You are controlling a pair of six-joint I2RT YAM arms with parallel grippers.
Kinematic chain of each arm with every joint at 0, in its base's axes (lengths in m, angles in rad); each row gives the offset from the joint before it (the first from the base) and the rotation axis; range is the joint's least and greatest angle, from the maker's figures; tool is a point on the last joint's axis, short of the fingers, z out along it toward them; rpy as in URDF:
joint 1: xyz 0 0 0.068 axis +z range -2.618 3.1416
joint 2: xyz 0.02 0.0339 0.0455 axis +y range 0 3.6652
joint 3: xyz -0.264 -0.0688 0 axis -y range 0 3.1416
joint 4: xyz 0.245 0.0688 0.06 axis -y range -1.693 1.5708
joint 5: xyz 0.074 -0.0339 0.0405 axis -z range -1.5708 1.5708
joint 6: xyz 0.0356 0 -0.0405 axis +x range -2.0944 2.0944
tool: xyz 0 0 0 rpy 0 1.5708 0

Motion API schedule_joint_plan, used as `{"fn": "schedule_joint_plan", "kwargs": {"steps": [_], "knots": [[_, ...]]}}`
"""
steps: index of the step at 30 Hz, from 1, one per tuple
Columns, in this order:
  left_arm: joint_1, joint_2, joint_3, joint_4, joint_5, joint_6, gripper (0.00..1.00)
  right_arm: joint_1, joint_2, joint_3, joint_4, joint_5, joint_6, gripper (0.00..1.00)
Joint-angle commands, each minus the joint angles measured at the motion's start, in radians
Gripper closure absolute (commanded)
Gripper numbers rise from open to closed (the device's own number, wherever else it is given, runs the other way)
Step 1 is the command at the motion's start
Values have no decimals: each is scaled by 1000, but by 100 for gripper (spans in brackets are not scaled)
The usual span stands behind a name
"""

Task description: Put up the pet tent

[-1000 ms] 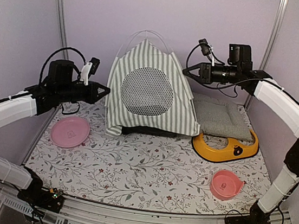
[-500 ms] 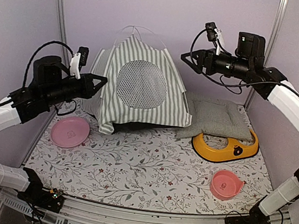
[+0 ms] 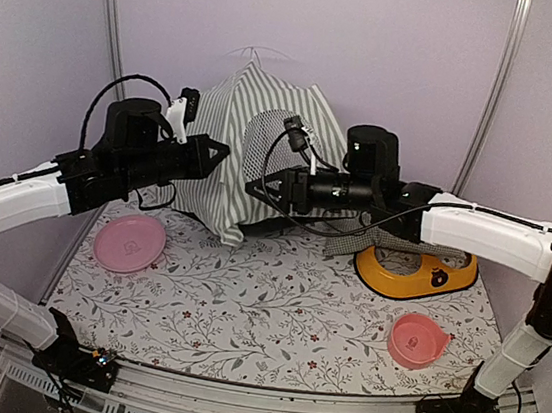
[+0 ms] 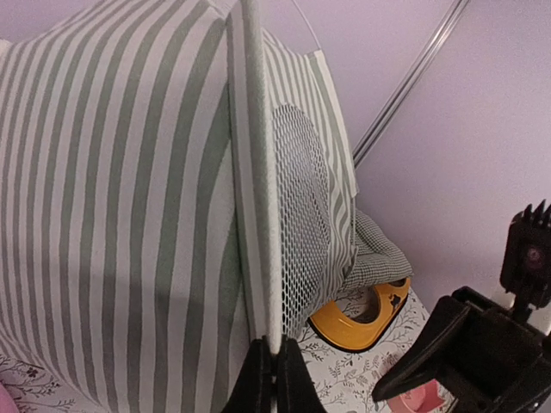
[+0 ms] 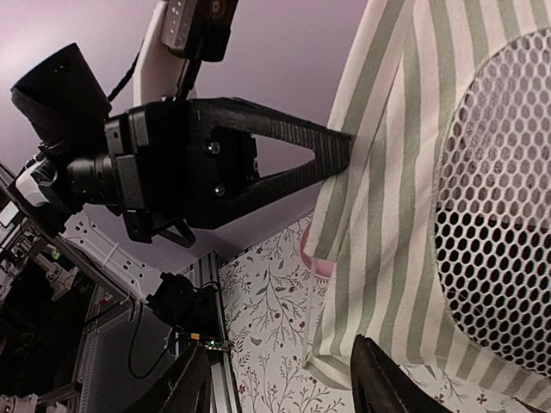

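Note:
The pet tent [image 3: 229,110], grey-green and white striped with a mesh panel [image 3: 267,143], stands at the back middle and leans left. My left gripper [image 3: 222,151] is shut on the tent's left front seam; the left wrist view shows the fingertips [image 4: 274,357] pinching that white edge of the tent [image 4: 129,215]. My right gripper [image 3: 255,188] is open and empty, in front of the mesh. In the right wrist view its fingers [image 5: 379,379] spread just short of the tent's lower hem [image 5: 387,258], with the left gripper [image 5: 331,153] above.
A green-checked cushion [image 3: 423,243] lies right of the tent, partly behind my right arm. A yellow bowl holder [image 3: 414,276] sits in front of it. A pink bowl [image 3: 418,340] is at the front right, a pink plate [image 3: 131,242] at the left.
My left gripper has moved right and closed on the tent's edge. My right arm has swung down and left in front of the tent. The tent has turned and shifted left.

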Motion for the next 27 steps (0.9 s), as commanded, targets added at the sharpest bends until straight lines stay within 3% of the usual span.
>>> {"fn": "schedule_joint_plan", "kwargs": {"steps": [1,10,27], "knots": [[-20,16,29,33,-13,-18,100,31,75,6,198,-94,148,49],[-25,25,29,36,-4,-15,100,60,163,10,252,-109,250,56],[-25,35,32,40,21,-4,100,61,236,50,223,-52,252,59]]}}
